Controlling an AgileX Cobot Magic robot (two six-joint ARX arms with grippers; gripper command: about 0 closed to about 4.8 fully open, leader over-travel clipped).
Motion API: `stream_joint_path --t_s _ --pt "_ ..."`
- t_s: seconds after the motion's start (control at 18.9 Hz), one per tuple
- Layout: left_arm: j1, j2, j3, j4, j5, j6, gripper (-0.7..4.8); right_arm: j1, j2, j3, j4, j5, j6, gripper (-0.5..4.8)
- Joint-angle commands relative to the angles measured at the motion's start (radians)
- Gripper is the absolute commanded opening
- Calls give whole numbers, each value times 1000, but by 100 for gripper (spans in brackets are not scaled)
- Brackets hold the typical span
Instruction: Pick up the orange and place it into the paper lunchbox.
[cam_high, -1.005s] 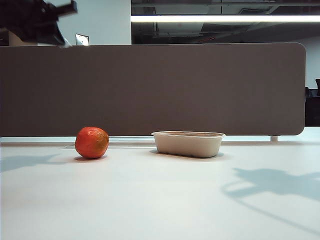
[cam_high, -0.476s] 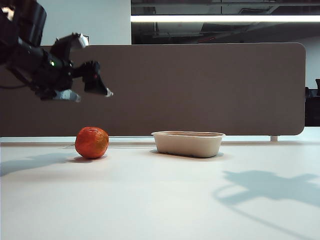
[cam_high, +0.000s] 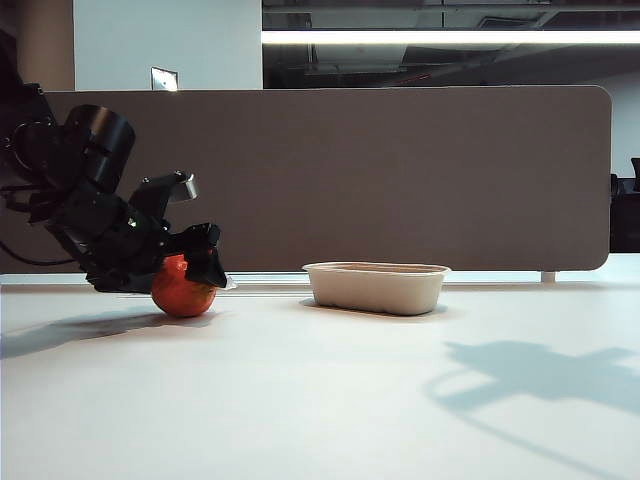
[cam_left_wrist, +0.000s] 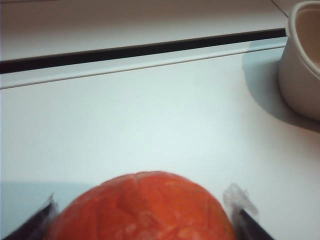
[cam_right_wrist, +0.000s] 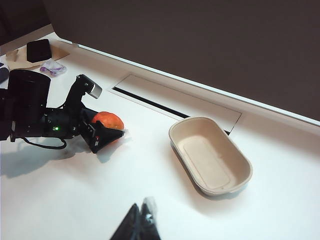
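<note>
two open jaws of the left gripper (cam_left_wrist: 142, 212) are set wide around the orange (cam_high: 183, 290), not yet clamped, on the table (cam_high: 320, 400) beside the empty paper lunchbox (cam_high: 376, 287); the right gripper (cam_right_wrist: 142, 220) is kept raised apart, its jaws seemingly together

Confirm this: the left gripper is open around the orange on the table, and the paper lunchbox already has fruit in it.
One thing is wrong: the paper lunchbox is empty, as the right wrist view shows. The rest stands: the left gripper is open around the orange, which sits on the table.
</note>
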Motion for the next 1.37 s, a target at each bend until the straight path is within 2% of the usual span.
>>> stream_joint_path --t_s 0.05,0.11,0.21,0.26,0.37,0.42,0.48,0.53,0.58,0.74,0.79,0.95,1.0,1.06,1.16,1.22,1.27,1.32,1.37 --pt "-3 -4 18 21 35 7 350 0 -4 7 -58 -2 2 -5" --pt "-3 -4 23 21 35 7 339 0 -5 7 -58 -2 2 -5" --pt "-3 -5 50 24 99 -14 340 0 -5 7 -67 -1 2 -5" --pt "-150 -4 350 -126 95 -45 341 0 -5 8 -190 12 2 -5" --pt "-179 -4 382 -126 77 -45 340 0 -5 8 -217 27 2 -5" --pt "-246 48 478 -134 71 -45 341 0 -6 8 -236 28 2 -5" --pt "-280 155 620 -213 69 -49 341 0 -6 8 -235 25 2 -5" --pt "-286 174 640 -224 68 -49 341 0 -6 8 -233 25 2 -5" --pt "-294 329 747 -321 64 -53 340 0 -6 8 -225 25 2 -5" --pt "-294 341 747 -348 62 -53 348 0 -6 8 -225 25 2 -5" --pt "-294 345 747 -373 23 -46 479 0 -6 7 -225 25 2 -5" --pt "-295 323 747 -366 25 -44 479 -1 -5 7 -225 29 2 -5" --pt "-294 259 747 -466 25 -30 455 -1 -5 7 -225 29 2 -5" --pt "-294 72 744 -933 27 213 -5 -1 -5 7 -225 29 2 -5" --pt "-294 46 743 -1016 37 251 -5 -1 -6 7 -225 29 2 -5" --pt "-294 2 743 -1154 101 306 -5 -1 -6 7 -225 29 2 -5" --pt "-294 -11 743 -1190 102 318 -5 -1 -6 7 -224 29 2 -5" --pt "-293 -182 662 -1263 119 321 -5 -1 -7 7 -222 28 2 -5" --pt "-293 -346 481 -1151 114 285 -5 -1 -17 6 -221 29 1 -5"
